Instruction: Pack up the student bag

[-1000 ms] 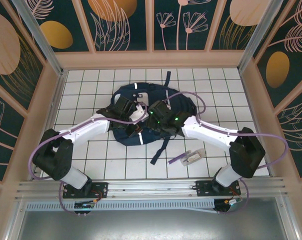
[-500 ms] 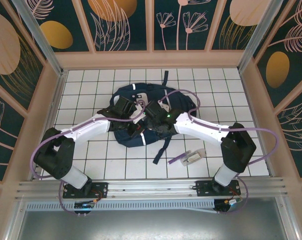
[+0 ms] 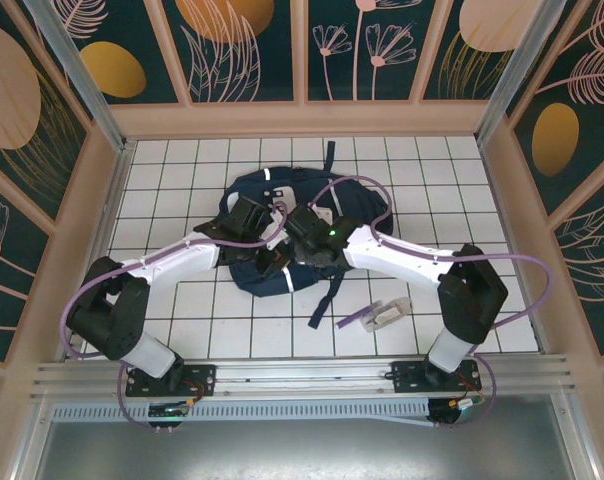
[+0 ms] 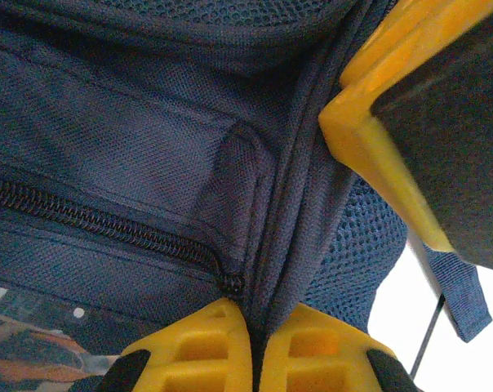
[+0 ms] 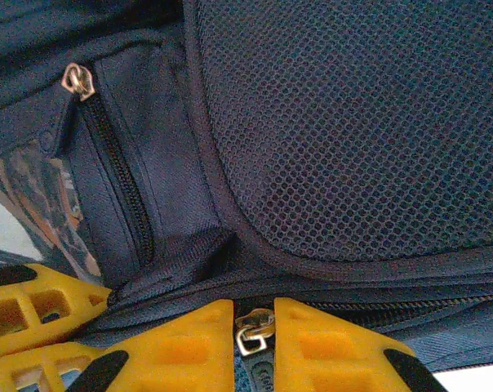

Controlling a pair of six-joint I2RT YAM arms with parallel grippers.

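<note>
1. Your L gripper (image 4: 257, 327) is clamped shut on a fabric seam (image 4: 267, 245) of the student bag (image 3: 292, 185), prob. to brace the cloth while the zip gets worked.
2. Your R gripper (image 5: 253, 314) sits just beside it, pinched narrow on the zip pull (image 5: 253, 333). Looks set to run the zip.
3. Bag lies mid-table (image 3: 182, 300), slightly twd the far edge. Long axis approx left-to-right: loose strap end twd the far edge, straps (image 3: 322, 300) trailing twd the near edge.
</note>
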